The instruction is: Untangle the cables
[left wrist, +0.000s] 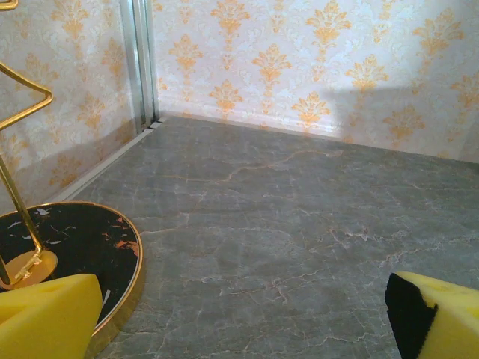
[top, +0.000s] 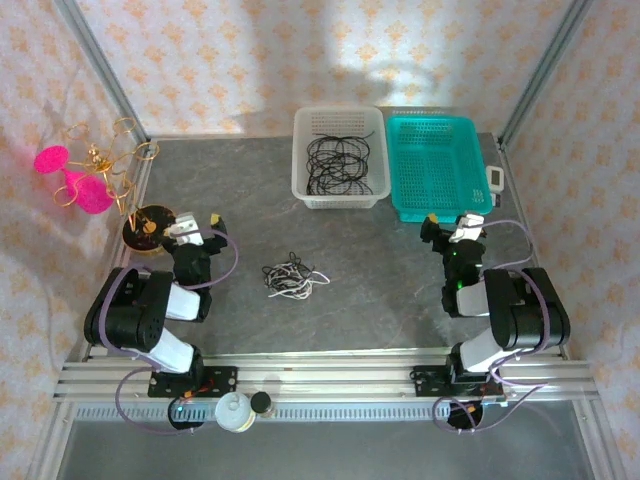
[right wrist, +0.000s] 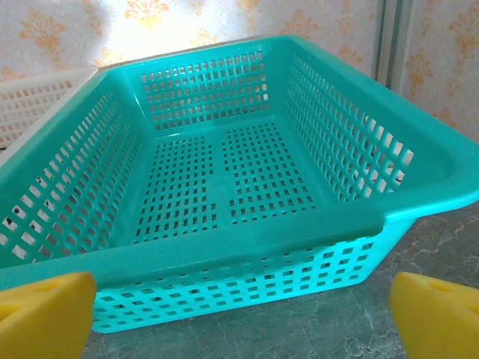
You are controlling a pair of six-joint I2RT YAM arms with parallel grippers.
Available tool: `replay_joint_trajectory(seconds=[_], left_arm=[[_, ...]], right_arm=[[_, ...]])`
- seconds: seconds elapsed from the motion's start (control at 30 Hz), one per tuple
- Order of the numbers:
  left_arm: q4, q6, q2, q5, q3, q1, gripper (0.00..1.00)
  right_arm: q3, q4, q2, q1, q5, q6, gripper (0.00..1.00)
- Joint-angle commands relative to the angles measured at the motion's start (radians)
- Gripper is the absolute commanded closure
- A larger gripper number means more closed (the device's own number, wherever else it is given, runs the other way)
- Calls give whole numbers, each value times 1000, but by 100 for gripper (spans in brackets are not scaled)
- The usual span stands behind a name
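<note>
A small tangle of black and white cables (top: 292,279) lies on the grey table, midway between the two arms. More black cables (top: 341,162) lie coiled in the white basket (top: 305,187) at the back. My left gripper (top: 198,224) rests well left of the tangle, open, its yellow pads (left wrist: 45,318) wide apart over bare table. My right gripper (top: 460,224) sits at the right, open too, yellow pads (right wrist: 438,314) spread just short of the teal basket (right wrist: 224,254), which holds nothing.
A gold wire stand on a round black base (top: 145,228) stands right beside the left gripper; its rim (left wrist: 123,299) shows near the left pad. Pink ornaments (top: 75,180) hang off it. Metal frame posts and patterned walls enclose the table.
</note>
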Motion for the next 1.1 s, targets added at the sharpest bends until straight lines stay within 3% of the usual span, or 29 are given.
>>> replay_joint_trajectory(seconds=[0.0,0.57,0.93,1.07], left_arm=[[43,1,0,-10,1,-1,1],[43,1,0,-8,1,-1,1],[74,28,-16,68,-21,1,1],[-50,29,-164,23,-30,-21,1]], right_arm=[[6,7,-1,3,4,9,1],[7,9,-1,3,4,11,1],[-7,26,-10,11,3,0,1],[-40,31,-84,71,139,-25,0]])
